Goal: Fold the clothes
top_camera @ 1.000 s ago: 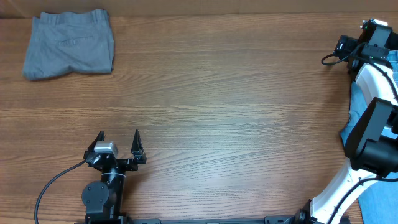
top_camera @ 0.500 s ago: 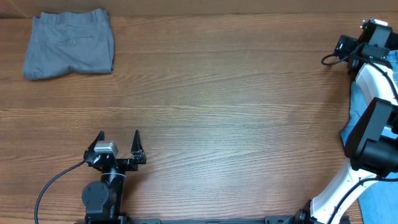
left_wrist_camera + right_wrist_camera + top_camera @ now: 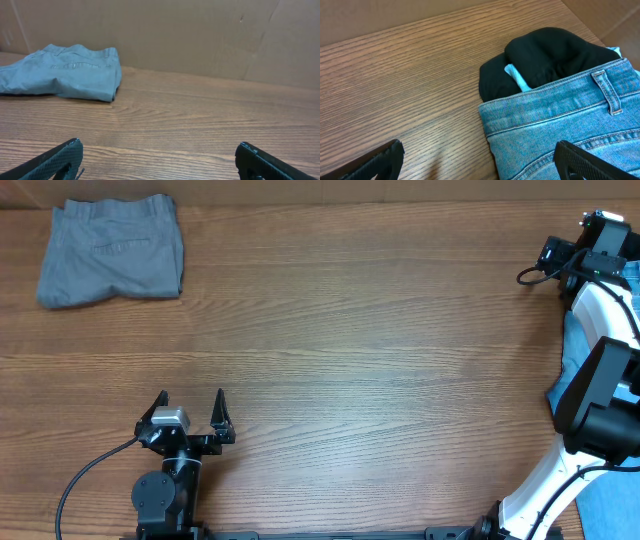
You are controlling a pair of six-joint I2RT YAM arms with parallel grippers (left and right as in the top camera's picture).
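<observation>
The light blue denim jeans (image 3: 555, 120) lie at the table's right edge, waistband up, seen close in the right wrist view; in the overhead view only a strip of them (image 3: 575, 350) shows beside the right arm. My right gripper (image 3: 477, 152) is open and empty, just above the jeans' waistband edge; in the overhead view it sits at the far right back (image 3: 560, 255). My left gripper (image 3: 190, 402) is open and empty near the front left, over bare wood, as the left wrist view (image 3: 160, 150) also shows.
Folded grey trousers (image 3: 112, 250) lie at the back left, also in the left wrist view (image 3: 65, 75). A black garment with bright blue trim (image 3: 540, 57) lies beyond the jeans, partly under them. A cardboard wall (image 3: 200, 35) stands behind the table.
</observation>
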